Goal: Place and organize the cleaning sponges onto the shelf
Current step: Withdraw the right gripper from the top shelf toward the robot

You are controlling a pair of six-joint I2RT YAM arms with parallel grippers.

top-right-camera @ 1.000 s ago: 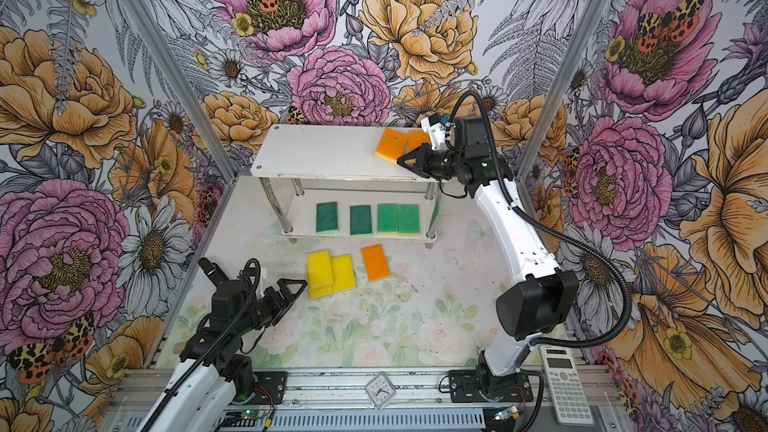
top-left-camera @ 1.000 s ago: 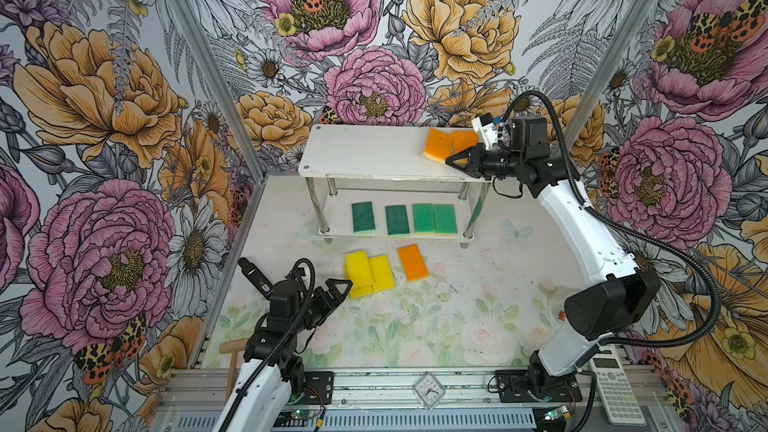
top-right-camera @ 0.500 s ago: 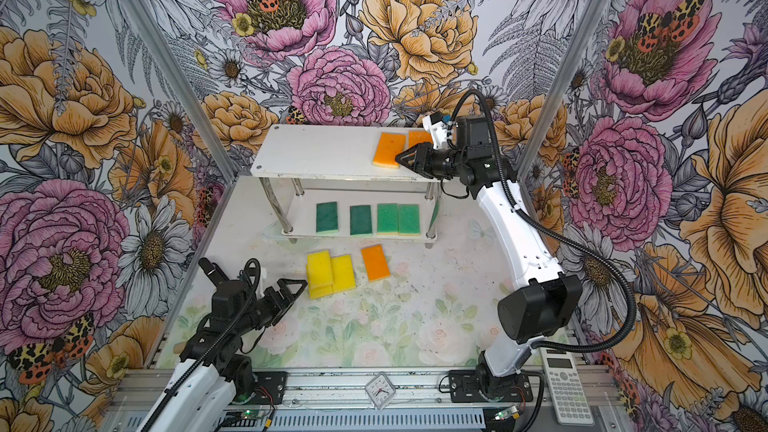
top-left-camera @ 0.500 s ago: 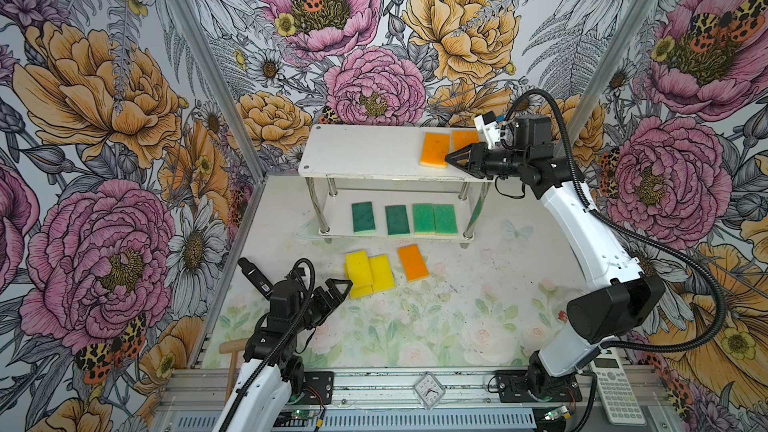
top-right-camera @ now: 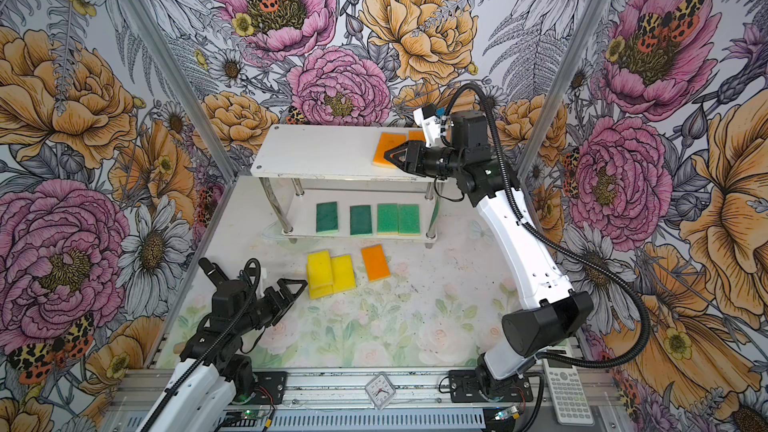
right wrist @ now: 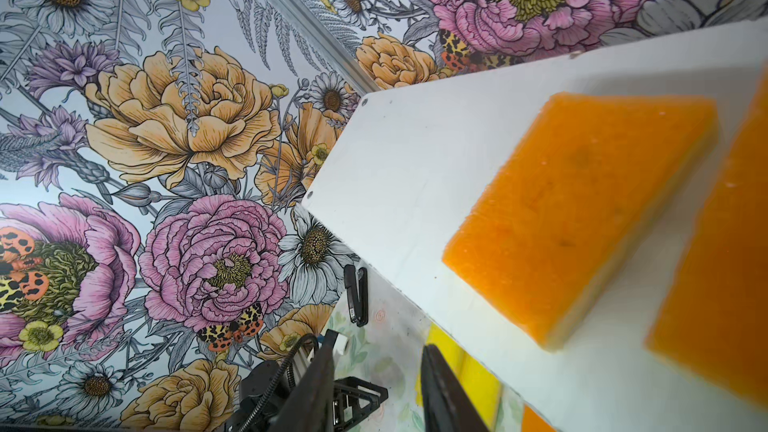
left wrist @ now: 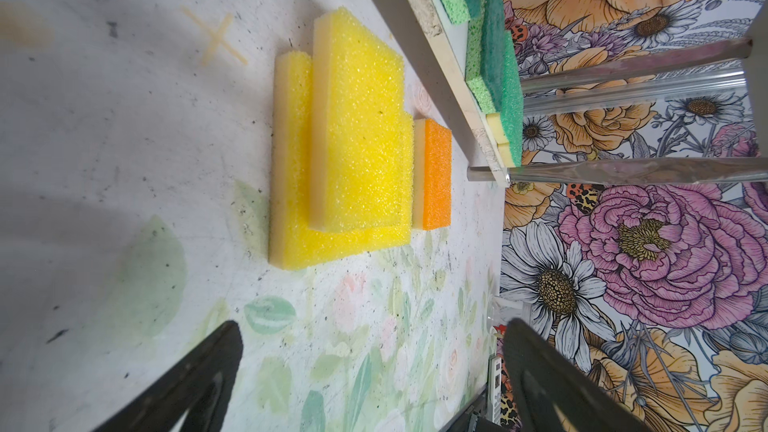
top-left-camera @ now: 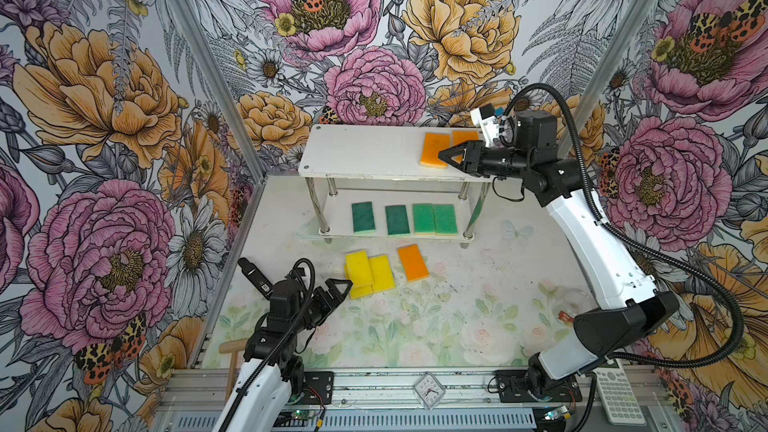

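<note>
The shelf [top-left-camera: 365, 151] [top-right-camera: 320, 151] stands at the back of the table. Two orange sponges [top-left-camera: 433, 148] [right wrist: 582, 218] lie side by side at the right end of its top board. Several green sponges [top-left-camera: 424, 219] [left wrist: 494, 56] sit in a row on the lower board. My right gripper [top-left-camera: 443, 157] [top-right-camera: 388, 155] [right wrist: 378, 384] hovers at the front edge of the nearer orange sponge, jaws apart and empty. On the table lie three overlapping yellow sponges [top-left-camera: 368, 272] [left wrist: 357, 130] and one orange sponge [top-left-camera: 412, 261] [left wrist: 436, 176]. My left gripper [top-left-camera: 340, 289] [top-right-camera: 296, 287] [left wrist: 370, 367] is open, just left of the yellow ones.
A calculator [top-left-camera: 618, 392] and a small clock [top-left-camera: 428, 388] rest on the front rail. A wooden handle [top-left-camera: 231, 352] lies at the table's front left corner. Chrome legs [top-left-camera: 316, 205] hold up the shelf. Flowered walls close in three sides.
My right gripper has opened, still empty, and the orange sponge now lies straighter on the top board beside the other orange one. The left arm has not moved.
</note>
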